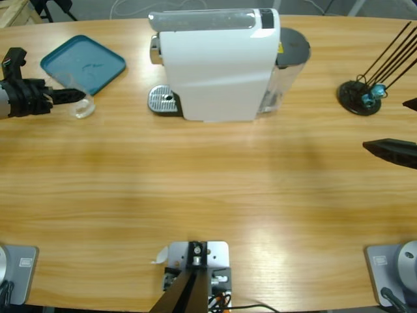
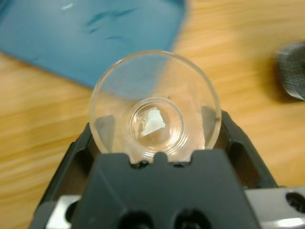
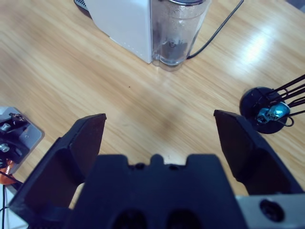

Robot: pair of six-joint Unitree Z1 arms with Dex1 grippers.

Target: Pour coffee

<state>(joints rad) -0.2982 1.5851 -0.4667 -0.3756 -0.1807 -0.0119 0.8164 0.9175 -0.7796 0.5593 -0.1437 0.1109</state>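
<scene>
The long wooden table carries everything, and the biggest thing on it is the white coffee machine, standing at the far middle with its metal drip tray at its left foot and a clear water tank on the other end. To its left lies a teal tray, and at the far right sits a black round base with thin rods rising from it. The left gripper comes in from the left edge just below the teal tray, and its fingers are closed around a clear glass tumbler, holding it by the wall; the left wrist view looks straight down into it. No coffee shows anywhere: the glass holds only a pale glint at its bottom, and nothing amber lies in it or on the drip tray. The right gripper hangs over bare wood near the right edge, its fingers spread wide and empty. The step in hand looks like carrying the glass to the machine, with most of the task still ahead. To do it well, keep the tumbler upright and level, move it across the table past the corner of the teal tray, and set it centred on the drip tray under the spout before letting go, since a thin glass gripped by its wall may slip or tip
</scene>
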